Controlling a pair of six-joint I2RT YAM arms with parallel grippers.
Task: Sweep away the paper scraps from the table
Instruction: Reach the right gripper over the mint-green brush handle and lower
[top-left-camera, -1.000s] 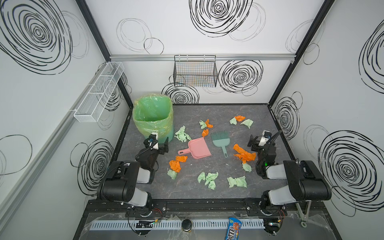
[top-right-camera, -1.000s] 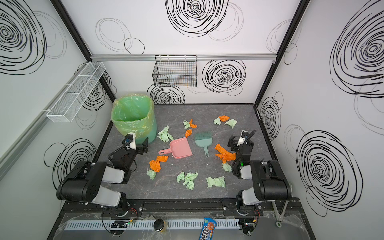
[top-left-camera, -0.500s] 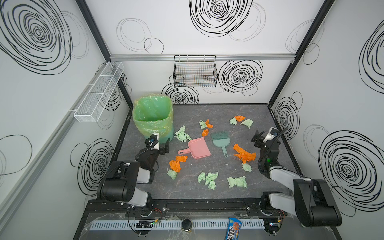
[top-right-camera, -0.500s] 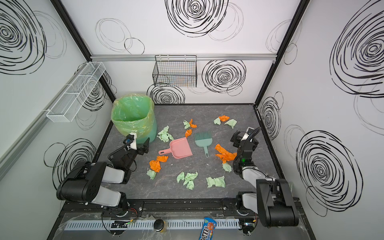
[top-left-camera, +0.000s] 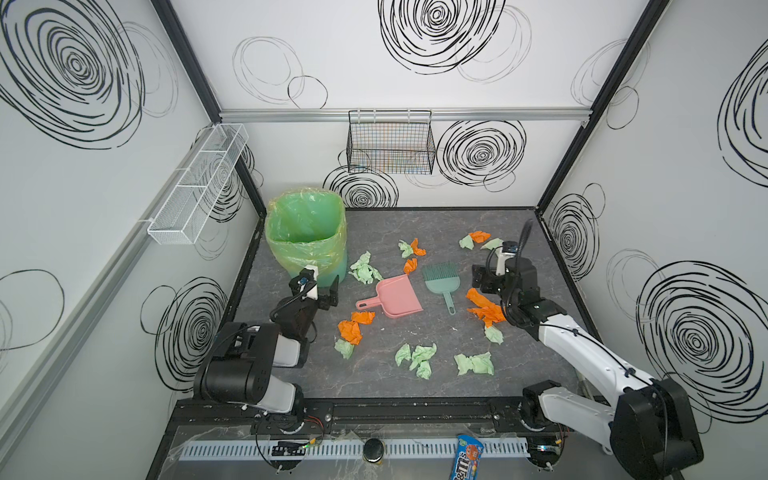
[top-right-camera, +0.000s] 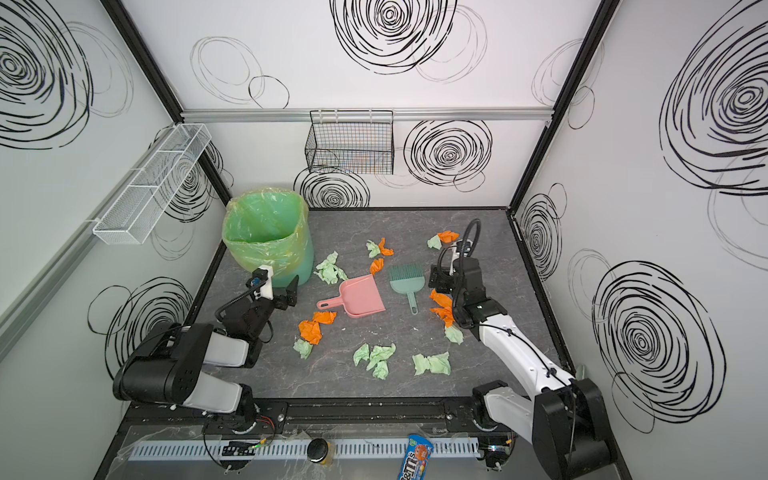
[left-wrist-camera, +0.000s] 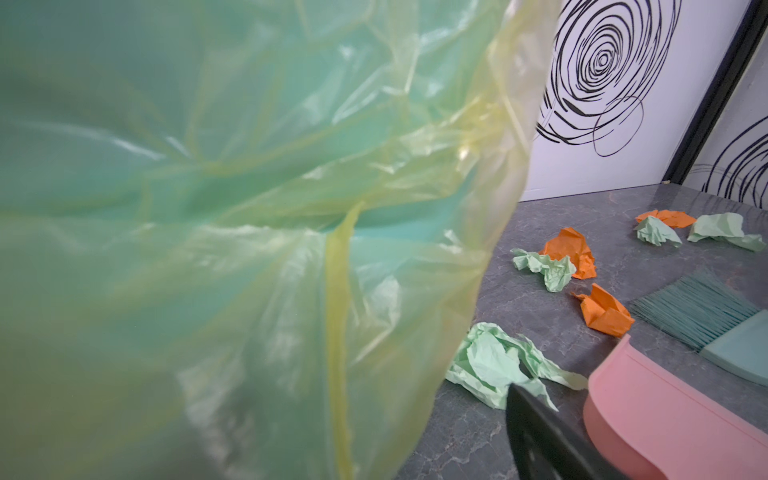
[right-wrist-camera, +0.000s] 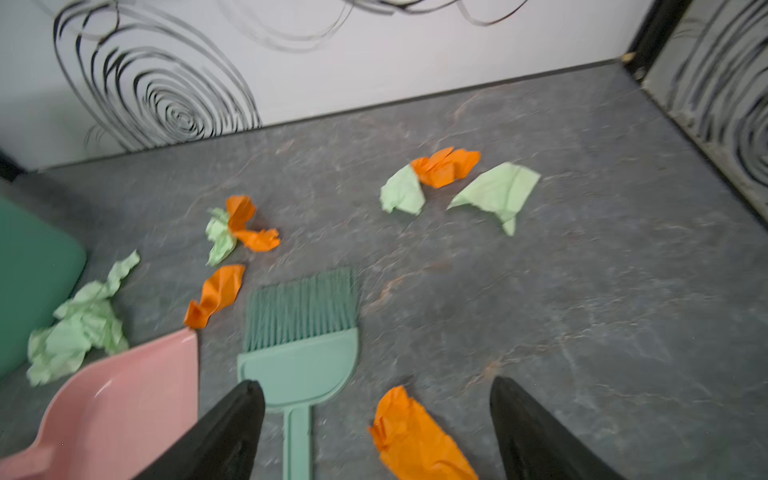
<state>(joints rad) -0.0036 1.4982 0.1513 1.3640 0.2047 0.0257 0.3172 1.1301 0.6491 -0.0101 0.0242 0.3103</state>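
Though paper scraps (top-left-camera: 422, 357) dot table (top-left-camera: 436, 222), far edge bare.

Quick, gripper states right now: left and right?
Left gripper: open, holding nothing.
Right gripper: open, holding nothing.

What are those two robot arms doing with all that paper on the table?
They are getting ready to clean up. Orange and green paper scraps lie all over the table. The pink dustpan and the green brush lie in the middle, and nothing is holding them. The right gripper is open, in the air to the right of the brush. The left gripper is open too, next to the green bin.
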